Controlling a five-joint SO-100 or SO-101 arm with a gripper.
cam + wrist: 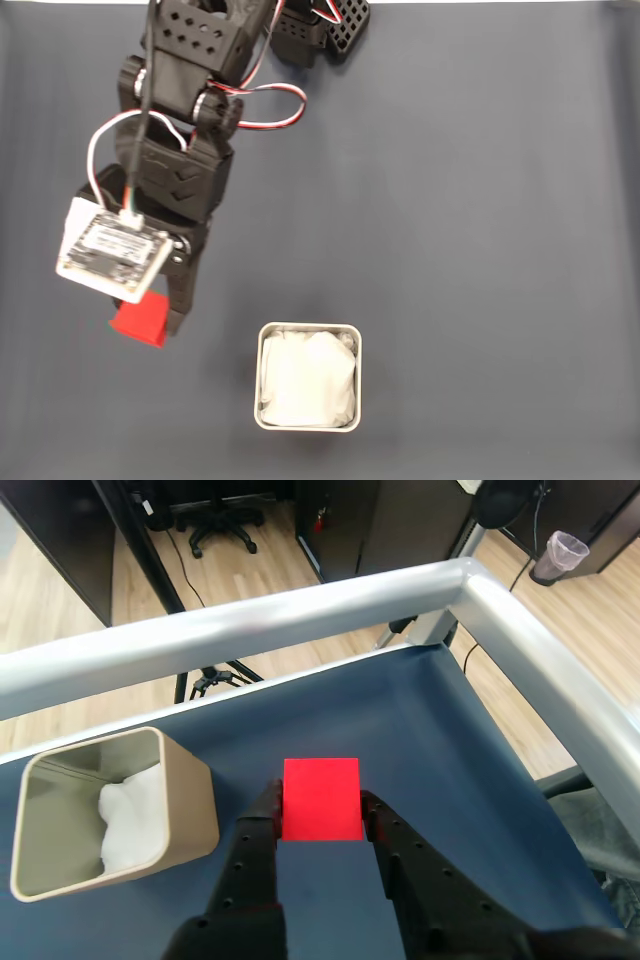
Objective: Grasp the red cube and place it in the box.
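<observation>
1. Wrist view: black two-finger claw [320, 815] closed onto small bright red sharp-edged cube [320, 798], one finger pressed on each side face.
2. Same view: cube clamped at the fingertips, apparently raised off the dark blue worktop [420, 730].
3. Same view: small square beige plastic box with rounded corners and white paper-like lining [110, 815] left of the claw, well apart from it, upright on the worktop.
4. Same view: silver metal rail [300, 610] beyond the claw along the worktop edge; wooden floor [70, 570] behind that.
5. Fixed view from above: claw [150, 318] with red cube [140, 322] at its tip, partly under a white circuit board [112, 250] on the arm.
6. Fixed view: box [308, 376] right of the claw and slightly lower in the picture, apart from the cube.
</observation>
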